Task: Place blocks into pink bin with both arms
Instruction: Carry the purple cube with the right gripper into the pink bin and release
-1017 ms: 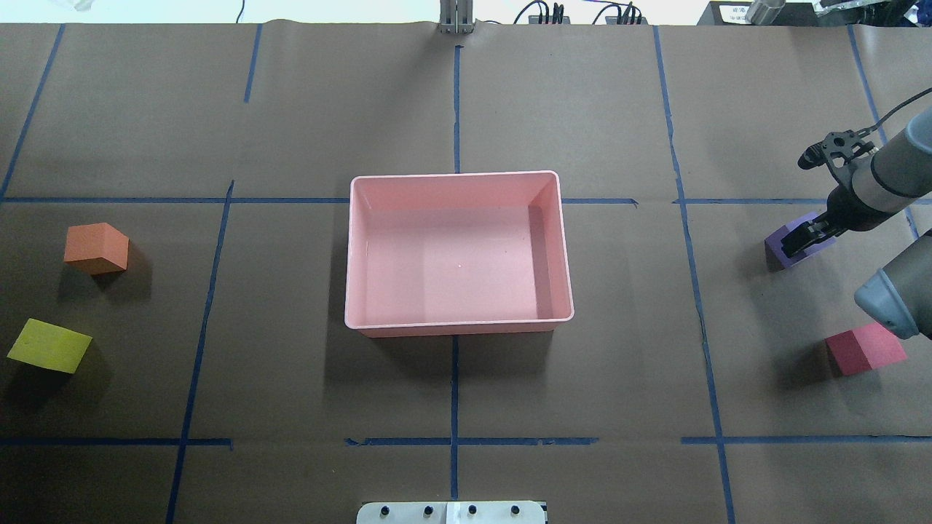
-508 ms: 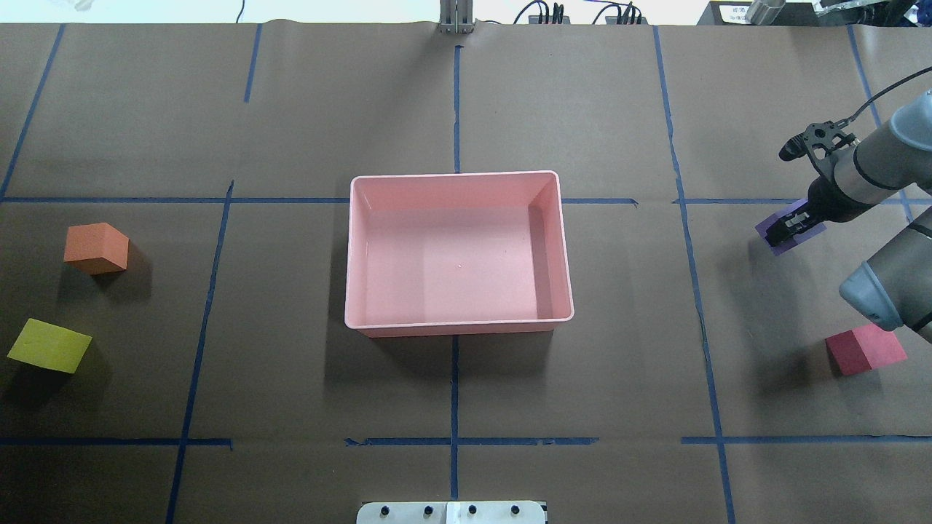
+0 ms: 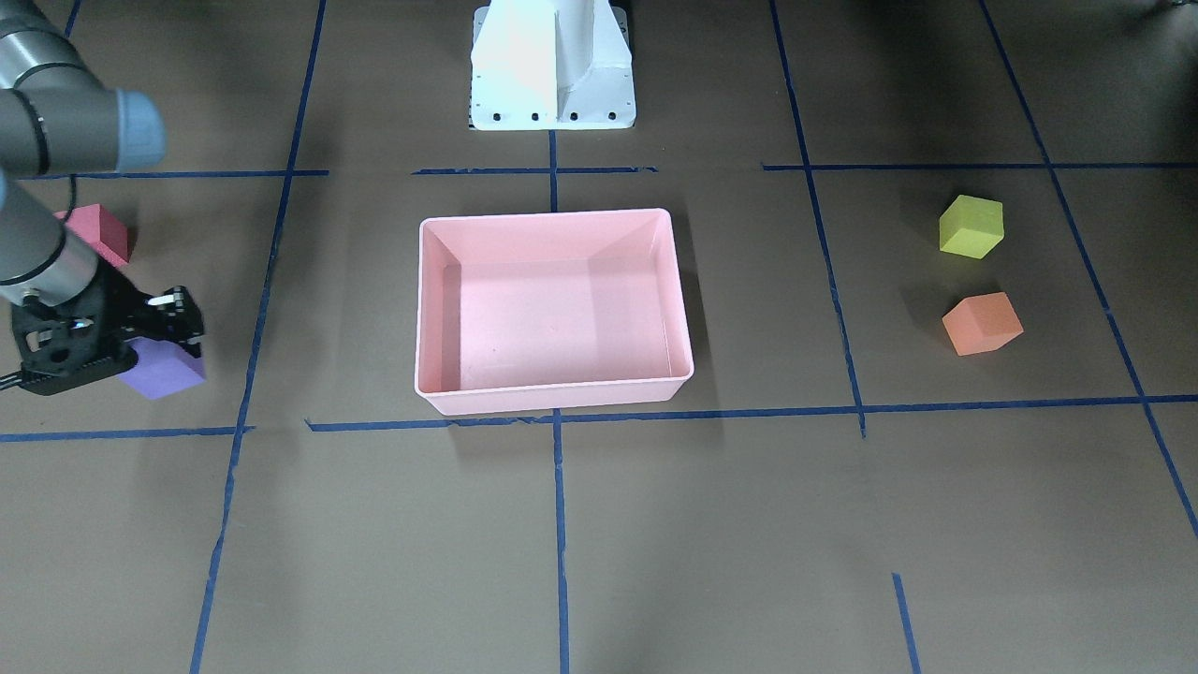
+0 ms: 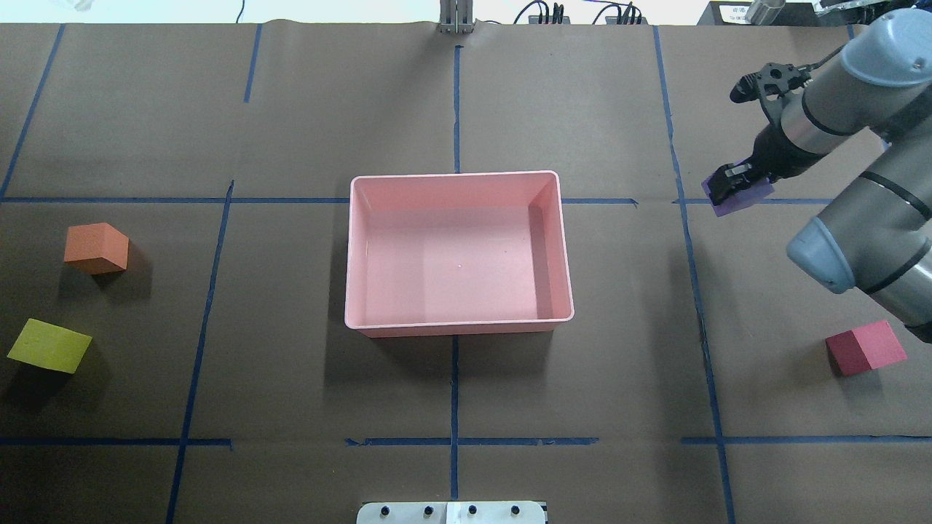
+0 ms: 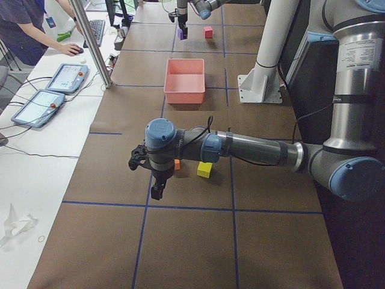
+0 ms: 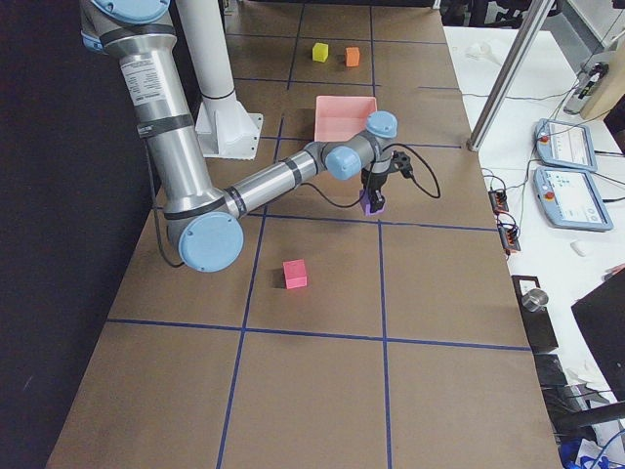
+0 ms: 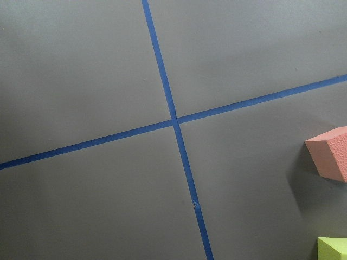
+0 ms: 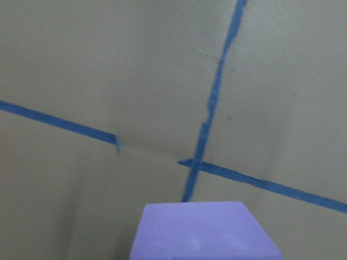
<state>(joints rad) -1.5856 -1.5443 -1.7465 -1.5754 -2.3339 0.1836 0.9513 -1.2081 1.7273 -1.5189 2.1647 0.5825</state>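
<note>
My right gripper [image 4: 737,191] is shut on the purple block [image 4: 735,205] and holds it above the table, right of the pink bin [image 4: 459,177]. The block fills the bottom of the right wrist view [image 8: 203,230]. The bin holds nothing. The red block [image 4: 866,348] lies at the near right. The orange block [image 4: 96,248] and the yellow-green block [image 4: 49,346] lie at the left. My left gripper [image 5: 157,188] shows only in the exterior left view, hovering just beyond those two blocks; I cannot tell if it is open or shut.
Blue tape lines cross the brown table cover. The white pedestal base [image 3: 552,65] stands in front of the bin. The right arm's elbow [image 4: 859,255] hangs over the table above the red block. An operator and tablets [image 5: 60,78] are at a side bench.
My right gripper has lifted the purple block off the table and carried it left and farther back, closer to the bin. The other blocks and the bin have not moved.
</note>
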